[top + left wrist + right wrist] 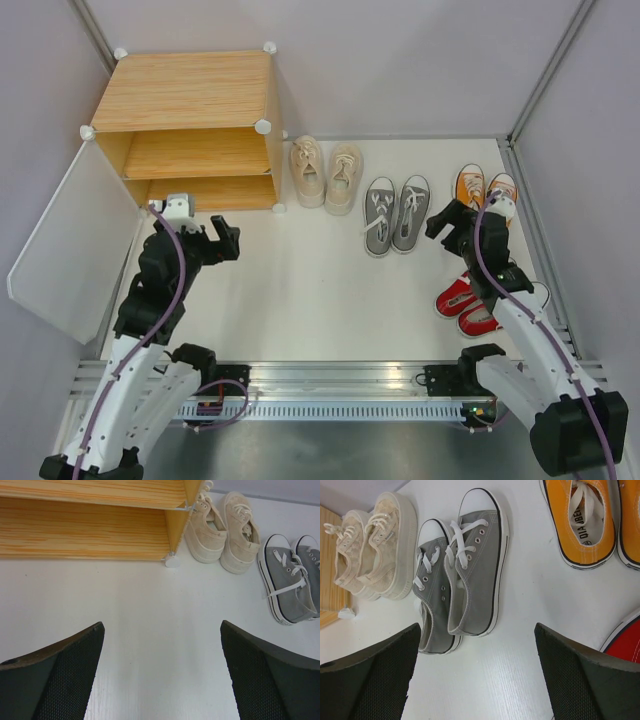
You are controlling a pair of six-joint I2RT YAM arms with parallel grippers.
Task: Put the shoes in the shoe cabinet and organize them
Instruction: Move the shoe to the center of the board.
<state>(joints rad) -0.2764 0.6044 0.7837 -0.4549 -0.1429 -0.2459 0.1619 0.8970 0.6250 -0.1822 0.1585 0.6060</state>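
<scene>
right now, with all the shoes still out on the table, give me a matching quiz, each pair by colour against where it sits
Things:
1. cream pair
2. grey pair
3. orange pair
4. red pair

Places:
A. alone in front of the row, partly under the right arm
B. right beside the shoe cabinet
C. in the row, furthest right
D. in the row, between two other pairs

Pairs: 1-B, 2-D, 3-C, 4-A
</scene>
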